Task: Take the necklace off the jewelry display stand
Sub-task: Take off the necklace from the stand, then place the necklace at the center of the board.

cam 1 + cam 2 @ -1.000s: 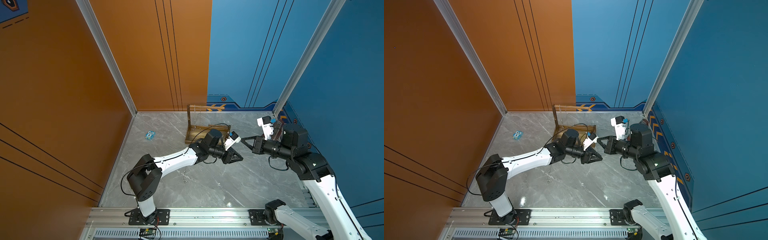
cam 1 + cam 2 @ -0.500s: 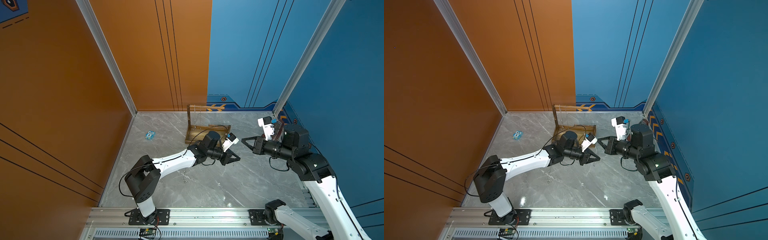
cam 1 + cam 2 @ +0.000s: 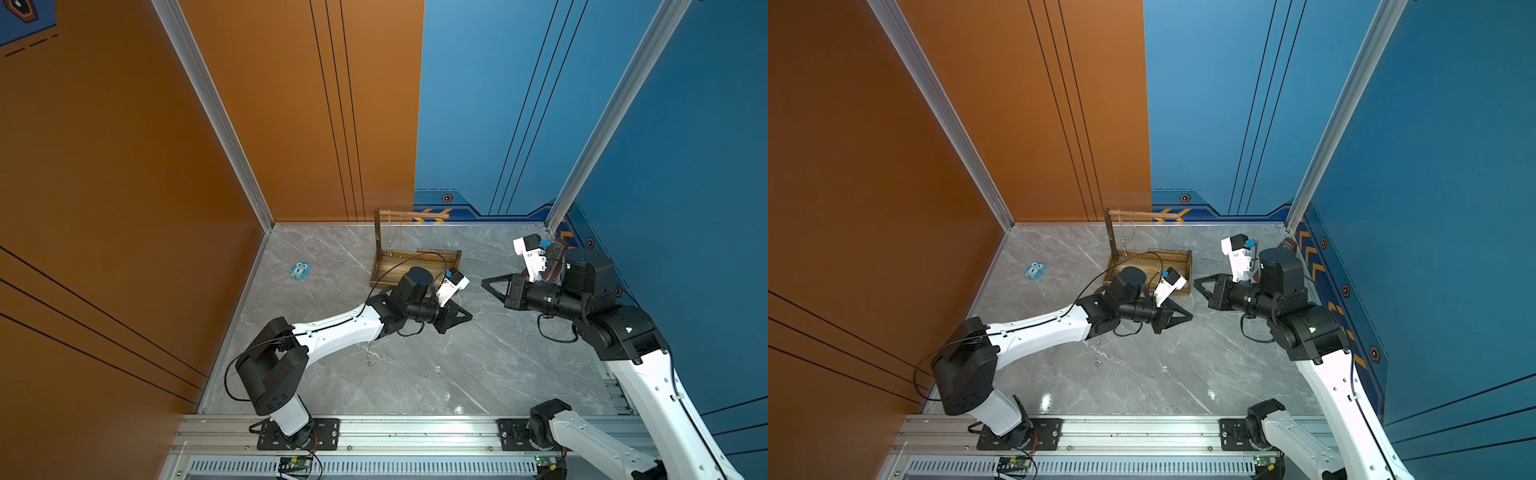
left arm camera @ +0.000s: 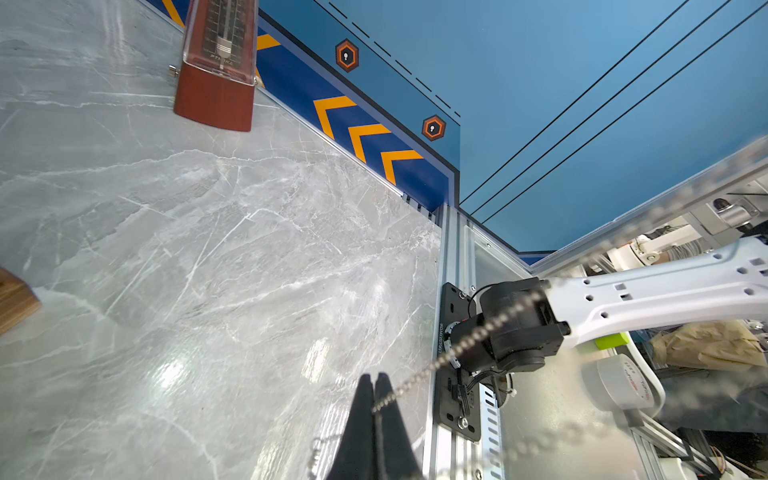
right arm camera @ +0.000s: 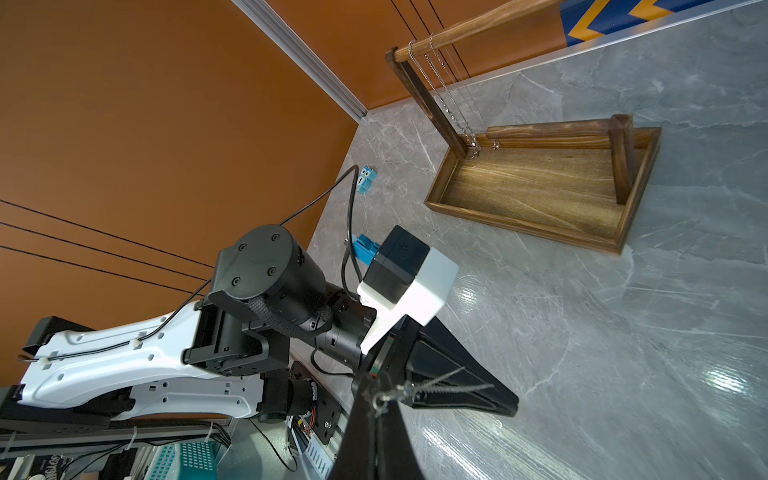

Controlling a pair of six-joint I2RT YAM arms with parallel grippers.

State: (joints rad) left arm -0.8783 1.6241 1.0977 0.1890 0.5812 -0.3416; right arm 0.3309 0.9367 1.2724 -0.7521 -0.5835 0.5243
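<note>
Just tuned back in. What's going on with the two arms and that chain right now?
Both grippers are shut on one thin necklace, held out in front of the jewelry display stand. The left gripper pinches the chain, the right gripper pinches it by the clasp ring, and it runs between them, clear of the stand. Other chains hang from the stand's top rod.

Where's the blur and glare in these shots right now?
Left wrist view: the necklace chain blurs near the lens, and glare patches sit on the table. Right wrist view: chain strands smear by the right gripper; the jewelry display stand is sharp. Both top views: sharp, faint table sheen.
</note>
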